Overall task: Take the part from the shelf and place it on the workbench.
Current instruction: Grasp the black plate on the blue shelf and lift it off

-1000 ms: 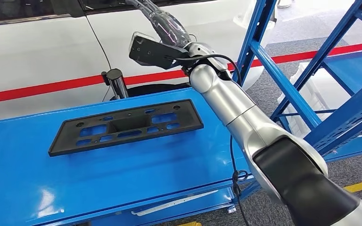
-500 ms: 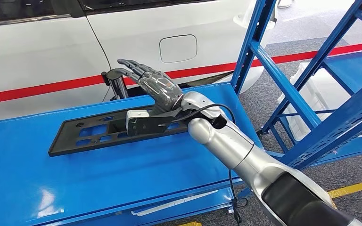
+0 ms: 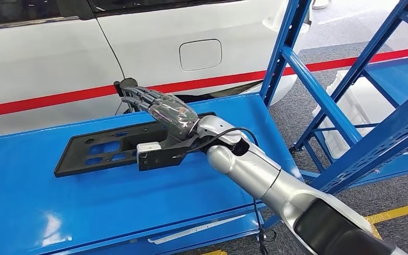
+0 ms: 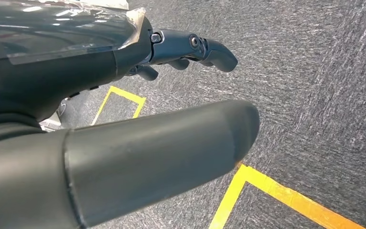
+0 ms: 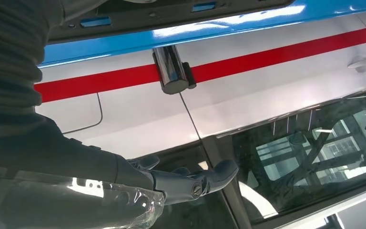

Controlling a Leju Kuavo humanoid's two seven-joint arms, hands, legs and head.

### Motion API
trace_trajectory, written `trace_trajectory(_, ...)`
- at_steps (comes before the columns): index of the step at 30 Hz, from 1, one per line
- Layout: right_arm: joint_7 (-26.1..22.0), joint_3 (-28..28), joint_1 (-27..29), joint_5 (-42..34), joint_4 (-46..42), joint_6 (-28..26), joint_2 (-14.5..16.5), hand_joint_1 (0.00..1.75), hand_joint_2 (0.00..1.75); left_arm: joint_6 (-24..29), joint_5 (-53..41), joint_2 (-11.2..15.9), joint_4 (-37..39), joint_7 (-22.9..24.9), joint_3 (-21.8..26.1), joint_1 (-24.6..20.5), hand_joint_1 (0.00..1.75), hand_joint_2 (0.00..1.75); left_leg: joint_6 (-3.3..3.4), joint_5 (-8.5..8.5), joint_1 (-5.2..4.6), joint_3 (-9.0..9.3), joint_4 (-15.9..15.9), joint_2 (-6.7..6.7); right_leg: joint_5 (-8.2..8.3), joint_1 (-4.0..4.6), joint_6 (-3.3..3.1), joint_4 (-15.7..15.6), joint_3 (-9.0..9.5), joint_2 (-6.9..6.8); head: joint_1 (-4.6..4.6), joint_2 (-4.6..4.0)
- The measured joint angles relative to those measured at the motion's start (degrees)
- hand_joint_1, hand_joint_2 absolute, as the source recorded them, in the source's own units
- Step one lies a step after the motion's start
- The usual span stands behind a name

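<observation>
The black plastic part (image 3: pixel 95 151), a long flat frame with cut-outs, lies on the blue workbench (image 3: pixel 111 207). My right hand (image 3: pixel 163 110) reaches over its right half, palm down with the fingers stretched out and nothing in them. In the right wrist view the right hand (image 5: pixel 124 186) has its fingers (image 5: pixel 205 179) straight, apart from the part (image 5: pixel 171 12). My left hand (image 4: pixel 100 71) hangs over grey floor with its thumb and fingers apart, holding nothing.
A white car (image 3: pixel 42 58) with a red barrier belt in front of it stands just behind the bench. A chrome post (image 5: pixel 170 70) rises at the bench's far edge by my right fingertips. Blue shelf uprights (image 3: pixel 297 58) stand to the right. Yellow tape (image 4: pixel 267 188) marks the floor.
My right hand has come down from high in front of the car and moved left. It now lies low over the part. The part has not moved.
</observation>
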Motion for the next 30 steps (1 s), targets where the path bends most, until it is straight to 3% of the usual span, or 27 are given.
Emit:
trace_trajectory(5,0.14,1.08,0.43,0.29,1.01,-0.04,0.25,0.0,1.75,-1.4,-2.96,-0.71,0.08,3.18,-0.31,0.01,0.0,0.0,0.0,-0.01,-0.01,0.01,0.0,0.0,0.0,-0.01,0.0,0.0,0.02,-0.01,0.0,0.0)
trace_trajectory(13,1.89,4.5,4.03,4.04,5.75,-5.23,2.41,0.0,1.75,-0.65,-6.25,-1.65,0.08,2.38,-2.14,0.06,0.0,0.0,-0.01,-0.02,0.01,0.03,-0.01,0.0,0.0,0.0,0.0,0.0,0.04,0.0,0.0,0.0)
trace_trajectory(21,0.01,4.31,5.38,6.34,28.54,-11.99,11.91,0.0,1.75,2.15,-6.29,-2.26,0.08,1.36,-2.53,0.03,0.0,0.0,-0.05,-0.04,0.05,0.17,-0.02,0.05,-0.02,0.04,-0.04,0.0,0.1,0.05,0.0,0.0)
trace_trajectory(25,0.75,3.97,4.82,7.3,34.69,-13.71,15.2,0.0,1.75,2.42,-6.48,-2.35,0.08,1.37,-2.53,0.03,0.0,0.0,-0.24,-0.2,0.04,0.57,-0.03,0.07,-0.17,0.07,-0.21,-0.01,0.43,0.06,0.0,0.0)
trace_trajectory(30,4.18,3.89,3.76,12.07,40.95,-21.31,18.54,0.0,1.75,2.8,-6.87,-2.56,0.08,1.79,-2.53,0.02,0.0,0.0,-0.24,-0.45,0.03,1.18,-0.05,0.06,-0.36,0.13,-0.45,-0.04,0.98,0.09,0.0,0.0)
